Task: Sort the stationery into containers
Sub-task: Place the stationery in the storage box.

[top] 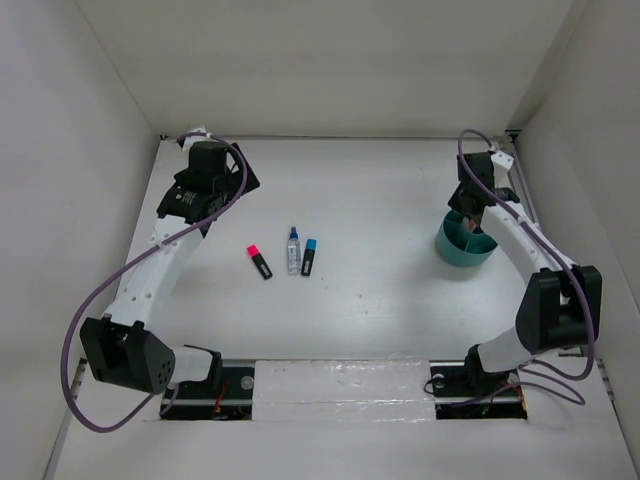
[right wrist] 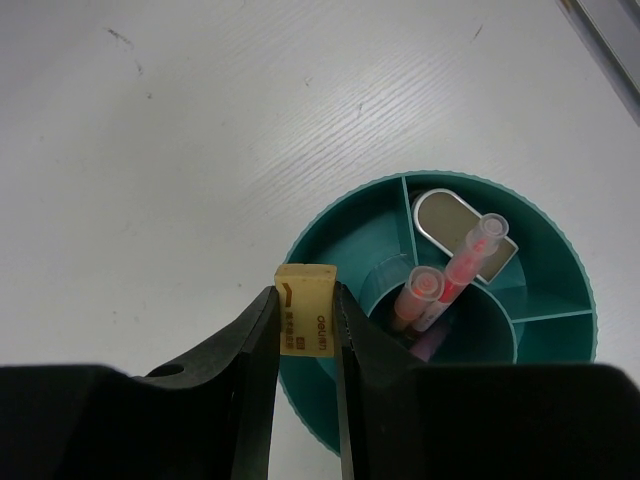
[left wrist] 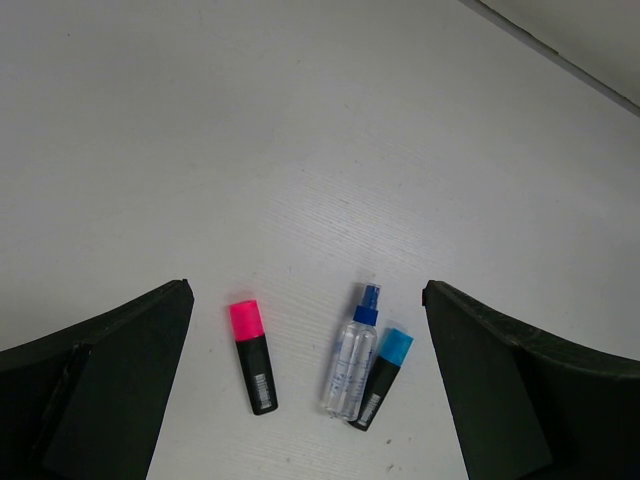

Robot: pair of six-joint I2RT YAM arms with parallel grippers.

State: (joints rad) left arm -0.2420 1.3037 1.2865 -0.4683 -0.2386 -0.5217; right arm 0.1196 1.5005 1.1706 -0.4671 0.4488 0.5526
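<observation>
A pink-capped black marker (top: 259,262) (left wrist: 252,355), a clear blue-capped bottle (top: 293,250) (left wrist: 352,365) and a blue-capped black marker (top: 308,256) (left wrist: 382,378) lie side by side mid-table. My left gripper (top: 215,190) (left wrist: 306,290) hangs open at the far left, behind them and apart from them. The round teal cup (top: 462,255) (right wrist: 345,215) stands at the right. My right gripper (top: 470,215) (right wrist: 304,295) is shut on a small tan eraser (right wrist: 306,285), just above the cup's near-left compartment. Two salmon pens (right wrist: 425,295) stand in the cup's middle well.
A white rounded item (right wrist: 450,220) lies in one of the cup's outer compartments. White walls close the table at the back and both sides. The arm bases sit at the near edge.
</observation>
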